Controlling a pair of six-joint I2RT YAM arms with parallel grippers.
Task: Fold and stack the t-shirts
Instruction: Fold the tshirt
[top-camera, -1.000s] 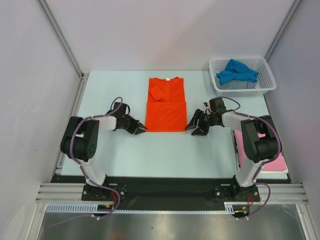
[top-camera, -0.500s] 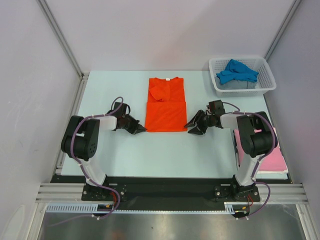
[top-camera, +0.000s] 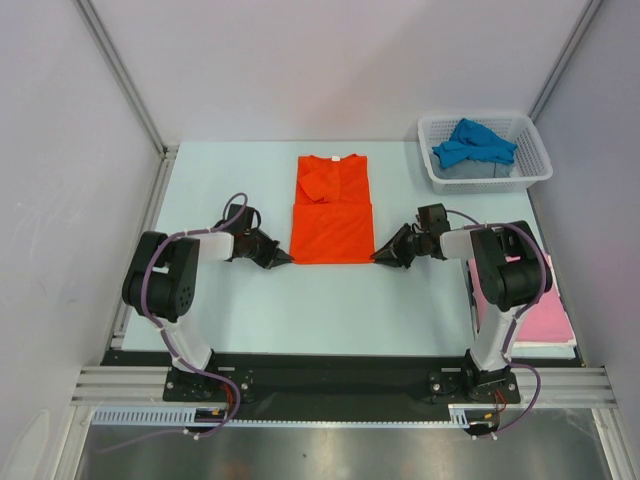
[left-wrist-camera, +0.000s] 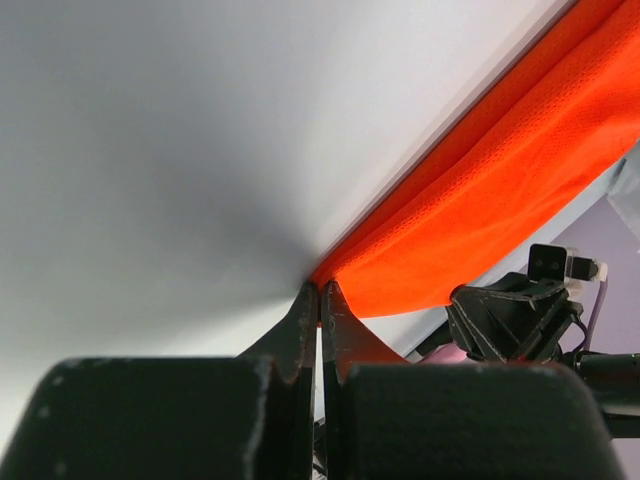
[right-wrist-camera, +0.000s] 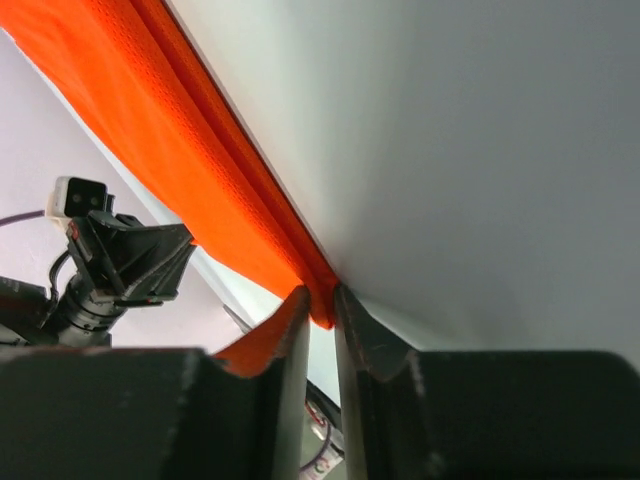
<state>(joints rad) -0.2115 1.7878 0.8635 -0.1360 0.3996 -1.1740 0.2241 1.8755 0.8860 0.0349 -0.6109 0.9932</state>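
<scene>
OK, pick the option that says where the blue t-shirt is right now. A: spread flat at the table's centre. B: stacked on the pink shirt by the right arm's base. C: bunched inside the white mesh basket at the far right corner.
C: the blue t-shirt lies crumpled inside the white mesh basket, while the orange-red t-shirt is the one lying mid-table.

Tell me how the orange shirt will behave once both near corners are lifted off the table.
The orange shirt will probably sag between the left end effector and right end effector: it is thin mesh-like cloth lying in soft folded layers. It looks light. The tucked layers may slip apart if the corners rise unevenly.
</scene>
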